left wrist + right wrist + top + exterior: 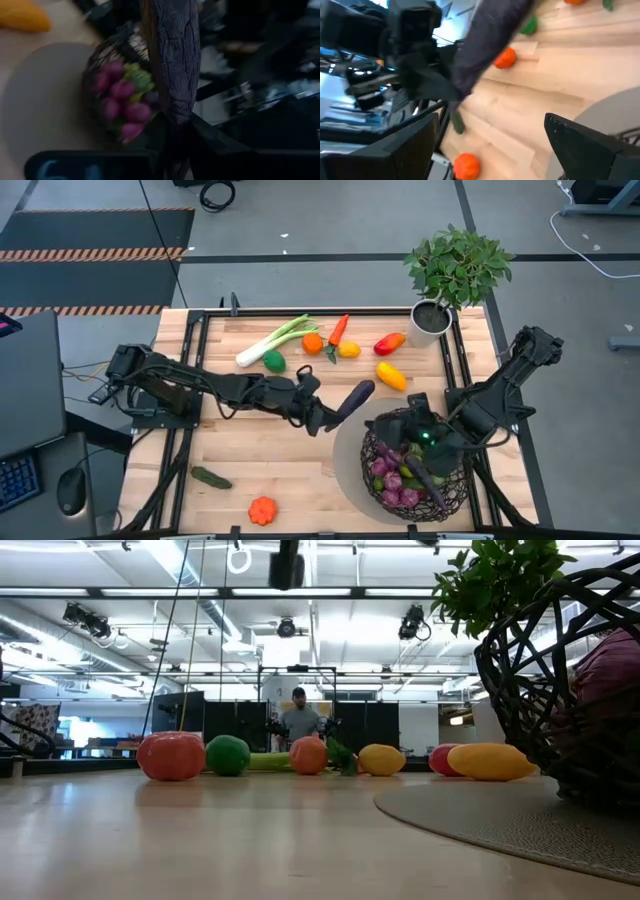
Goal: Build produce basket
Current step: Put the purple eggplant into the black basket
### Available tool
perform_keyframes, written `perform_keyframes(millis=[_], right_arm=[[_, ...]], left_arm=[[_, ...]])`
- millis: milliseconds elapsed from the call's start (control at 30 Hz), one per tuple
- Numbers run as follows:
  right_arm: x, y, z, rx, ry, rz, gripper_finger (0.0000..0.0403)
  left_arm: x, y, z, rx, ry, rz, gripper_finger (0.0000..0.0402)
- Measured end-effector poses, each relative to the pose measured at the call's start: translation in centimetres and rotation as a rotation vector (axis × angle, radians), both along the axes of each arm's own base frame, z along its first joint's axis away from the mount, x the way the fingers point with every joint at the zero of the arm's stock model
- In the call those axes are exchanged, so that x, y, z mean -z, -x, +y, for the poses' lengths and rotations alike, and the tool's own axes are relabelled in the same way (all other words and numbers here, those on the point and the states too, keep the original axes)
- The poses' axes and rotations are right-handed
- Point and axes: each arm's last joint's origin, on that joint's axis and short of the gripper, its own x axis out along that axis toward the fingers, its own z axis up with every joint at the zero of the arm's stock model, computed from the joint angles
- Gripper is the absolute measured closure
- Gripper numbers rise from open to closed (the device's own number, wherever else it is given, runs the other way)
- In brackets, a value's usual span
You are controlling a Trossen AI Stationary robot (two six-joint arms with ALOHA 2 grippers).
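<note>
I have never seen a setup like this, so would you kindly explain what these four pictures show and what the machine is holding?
Two robot arms work at a wooden table. One picture looks straight down, one looks level across the tabletop, and two come from cameras on the wrists. The left claw is shut on a dark eggplant, carrying it toward the wire basket, which already holds produce. The right claw waits open above the basket. A leek, lime, cucumber, small pumpkin and potted plant are on the table.
</note>
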Motion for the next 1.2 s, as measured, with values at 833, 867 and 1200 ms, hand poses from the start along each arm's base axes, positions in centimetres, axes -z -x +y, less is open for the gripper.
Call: perform_keyframes(millis=[833, 867, 1200], right_arm=[[-2.1, -4.9, -4.2, -0.126, 0.202, -0.039, 0.0064], [-2.1, -5.0, -4.2, -0.13, 0.209, -0.036, 0.0071], [-2.1, -4.7, -3.6, -0.219, 0.358, 0.013, 0.0224]], left_arm=[[-1.7, 0.0, -1.3, 0.014, 0.071, -0.174, 0.0325], [-1.7, 0.0, -1.3, 0.014, 0.069, -0.172, 0.032], [-0.8, 0.1, -1.5, 0.045, 0.117, -0.067, 0.0244]])
